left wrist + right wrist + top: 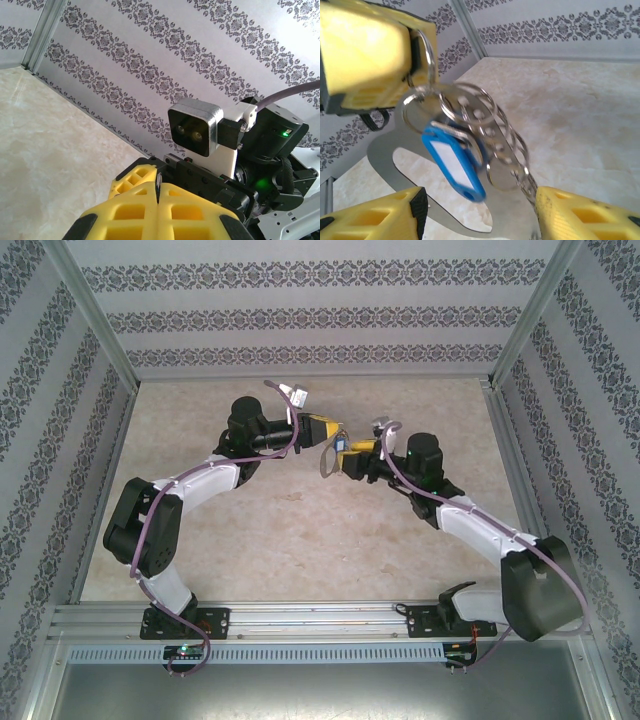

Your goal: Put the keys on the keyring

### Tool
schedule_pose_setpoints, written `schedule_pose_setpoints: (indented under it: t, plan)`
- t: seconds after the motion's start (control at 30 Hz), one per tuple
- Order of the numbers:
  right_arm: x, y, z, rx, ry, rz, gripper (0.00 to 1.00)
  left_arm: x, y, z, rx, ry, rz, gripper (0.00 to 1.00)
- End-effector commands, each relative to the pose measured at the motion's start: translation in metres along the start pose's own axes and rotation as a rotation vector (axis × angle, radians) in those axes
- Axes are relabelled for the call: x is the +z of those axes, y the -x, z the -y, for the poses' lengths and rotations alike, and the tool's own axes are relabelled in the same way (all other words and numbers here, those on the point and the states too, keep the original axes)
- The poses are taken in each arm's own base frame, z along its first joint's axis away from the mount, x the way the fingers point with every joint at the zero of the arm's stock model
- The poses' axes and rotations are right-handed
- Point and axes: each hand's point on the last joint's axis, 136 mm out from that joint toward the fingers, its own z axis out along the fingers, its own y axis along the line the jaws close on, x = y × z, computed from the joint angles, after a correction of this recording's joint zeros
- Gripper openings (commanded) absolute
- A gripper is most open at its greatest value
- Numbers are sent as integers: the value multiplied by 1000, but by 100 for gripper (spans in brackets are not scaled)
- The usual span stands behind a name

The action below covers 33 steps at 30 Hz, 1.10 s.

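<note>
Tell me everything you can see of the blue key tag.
The blue tag is an oval of bright plastic framing a white label window, slightly blurred. It hangs above the table, tilted, upper end to the left, from silver rings pinched in the shut left claw. The grey metal loop lies behind it, chain links at its right. The open right claw sits below, apart from it.

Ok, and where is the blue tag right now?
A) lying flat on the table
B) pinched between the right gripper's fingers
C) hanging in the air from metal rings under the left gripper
C: the blue tag dangles from metal rings that the shut left gripper pinches, well clear of the table, while the right gripper stands open below it.
</note>
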Motion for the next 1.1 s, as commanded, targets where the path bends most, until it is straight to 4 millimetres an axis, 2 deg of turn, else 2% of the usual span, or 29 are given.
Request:
schedule_pose_setpoints:
  t: [0.0, 0.23, 0.47, 0.77, 1.07]
  plan:
    - [-9, 8, -1, -33, -5, 45, 60, 0, 27, 28, 101, -52, 51, 0]
    - [-5, 9, -4, -43, -1, 41, 60, 0, 28, 29, 103, -54, 53, 0]
    - [9, 17, -10, -71, 18, 37, 60, 1, 28, 29, 100, -56, 51, 0]
    - [24, 26, -9, -93, 26, 30, 58, 0, 28, 29, 97, -54, 50, 0]
    - [17, 16, -12, -105, 36, -1, 35, 0, 29, 30, 101, -53, 52, 0]
